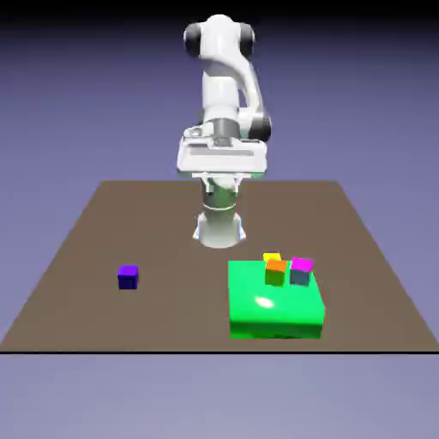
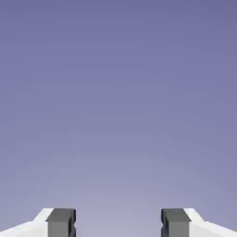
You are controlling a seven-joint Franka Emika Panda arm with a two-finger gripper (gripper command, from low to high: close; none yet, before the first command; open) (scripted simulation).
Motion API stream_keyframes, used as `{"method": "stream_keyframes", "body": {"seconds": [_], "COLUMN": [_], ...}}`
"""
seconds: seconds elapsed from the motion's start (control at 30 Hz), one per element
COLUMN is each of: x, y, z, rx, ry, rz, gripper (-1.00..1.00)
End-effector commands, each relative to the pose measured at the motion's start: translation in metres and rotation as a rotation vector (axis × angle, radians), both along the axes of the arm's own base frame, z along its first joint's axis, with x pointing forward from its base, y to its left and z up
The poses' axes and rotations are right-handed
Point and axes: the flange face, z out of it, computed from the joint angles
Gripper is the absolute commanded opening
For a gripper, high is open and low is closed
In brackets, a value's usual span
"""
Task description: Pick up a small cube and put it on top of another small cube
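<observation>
**Cubes at rest, gripper open and empty**

Nearest the camera in the exterior view lies a large green block [image 1: 275, 302], flat on the brown table [image 1: 86, 257], toward the exterior view's right and close to the near edge. Its top face is glossy, with a pale highlight near the middle.

Three small cubes are grouped at the far edge of that block. An orange cube [image 1: 275, 272] stands at the middle of the group, with a yellow cube [image 1: 272, 257] just behind it and partly hidden by it. A cube with a magenta top [image 1: 301, 270] and darker, greyish sides sits just beside the orange one, toward the exterior view's right. Whether these three rest on the block's top or on the table directly behind it cannot be determined from this angle.

One purple cube [image 1: 128, 276] sits alone on the table, well apart from the group, toward the exterior view's left. Nothing touches it.

White arm [image 1: 225, 94] is folded high above the far side of the table, well clear of every cube.

Hand view shows the gripper [image 2: 118, 223] with its two grey fingertips [image 2: 61, 222] standing wide apart at the bottom edge. Nothing lies between them; only the plain blue-violet backdrop [image 2: 118, 92] fills the view. Gripper is open and holds nothing
</observation>
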Motion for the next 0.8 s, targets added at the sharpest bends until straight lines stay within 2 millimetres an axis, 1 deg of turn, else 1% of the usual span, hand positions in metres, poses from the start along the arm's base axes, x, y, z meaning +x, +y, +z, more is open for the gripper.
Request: {"method": "stream_keyframes", "body": {"seconds": [0.0,0.07,0.13,0.2,0.27,0.33,0.4,0.53,0.6,0.77], "x": [0.004,0.007,0.006,0.000,-0.011,-0.027,-0.048,-0.102,-0.104,-0.108], "y": [-0.016,-0.049,-0.082,-0.115,-0.147,-0.178,-0.207,-0.256,-0.257,-0.258], "z": [-0.014,-0.043,-0.073,-0.102,-0.132,-0.162,-0.191,-0.246,-0.247,-0.300], "rx": [-0.017,-0.043,-0.061,-0.070,-0.069,-0.060,-0.040,0.028,0.030,0.028], "ry": [0.050,0.151,0.254,0.358,0.461,0.564,0.666,0.861,0.865,0.866], "rz": [-0.010,-0.027,-0.041,-0.050,-0.056,-0.058,-0.056,-0.042,-0.041,-0.041], "gripper": [0.00,0.00,0.00,0.00,0.00,0.00,0.00,0.00,0.00,0.00]}}
